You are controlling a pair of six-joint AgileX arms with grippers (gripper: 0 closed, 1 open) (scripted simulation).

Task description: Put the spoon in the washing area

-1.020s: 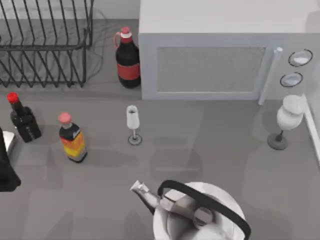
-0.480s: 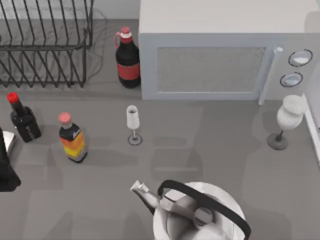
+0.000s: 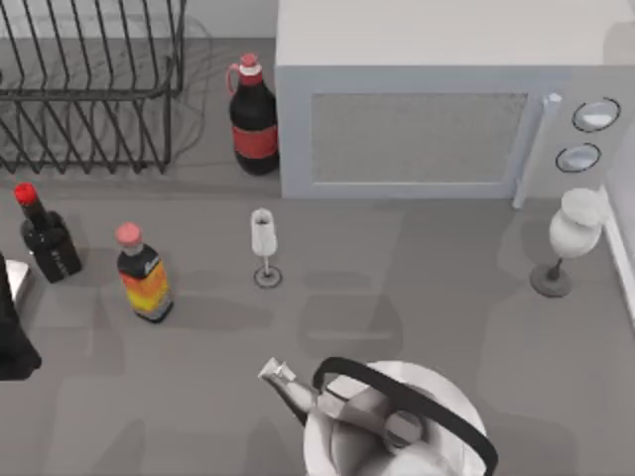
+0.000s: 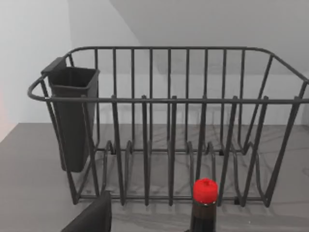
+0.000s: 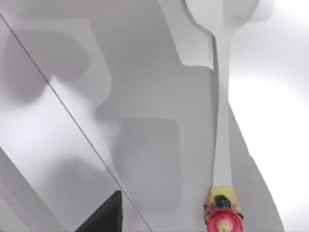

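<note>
Nothing on the table has visibly shifted over the last second, so the task appears no further along. Microwave point(image 3: 417, 124), dish rack point(image 3: 89, 84), kettle point(image 3: 397, 421), cola bottle point(image 3: 254, 117), orange-labelled bottle point(image 3: 144, 276) and wine glass point(image 3: 264, 246) keep their places. Left arm point(image 3: 12, 332) stays parked at the table's left edge; whether either gripper is open cannot be told. Spoon point(image 5: 223, 121), white with a flower-decorated handle end, lies on a pale surface in the right wrist view. No label is legible.
</note>
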